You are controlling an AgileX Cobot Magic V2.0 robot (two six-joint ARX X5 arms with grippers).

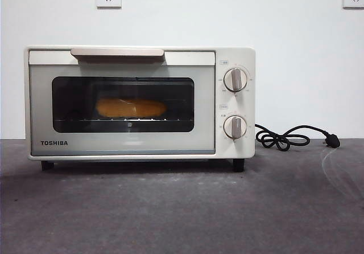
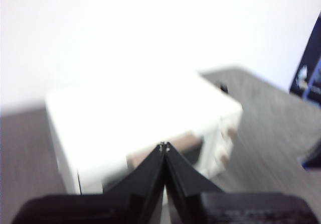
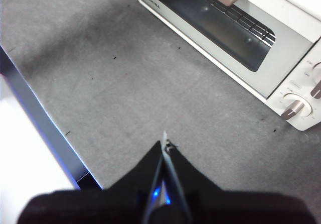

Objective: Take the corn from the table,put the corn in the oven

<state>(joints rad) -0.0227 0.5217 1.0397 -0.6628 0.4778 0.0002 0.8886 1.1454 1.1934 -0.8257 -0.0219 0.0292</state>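
Note:
The corn (image 1: 131,107) lies on the rack inside the oven (image 1: 139,102), seen as a yellow-orange cob through the dark glass window. The oven door is closed, its handle (image 1: 117,53) along the top. The oven stands on the dark grey table (image 1: 182,208). My left gripper (image 2: 164,146) is shut and empty, raised above the oven (image 2: 135,118), which looks blurred below it. My right gripper (image 3: 164,142) is shut and empty over bare table (image 3: 125,83) in front of the oven (image 3: 235,28). Neither gripper shows in the front view.
A black power cord with its plug (image 1: 296,136) lies on the table to the right of the oven. Two round knobs (image 1: 235,79) sit on the oven's right panel. The table's near edge (image 3: 40,118) shows in the right wrist view.

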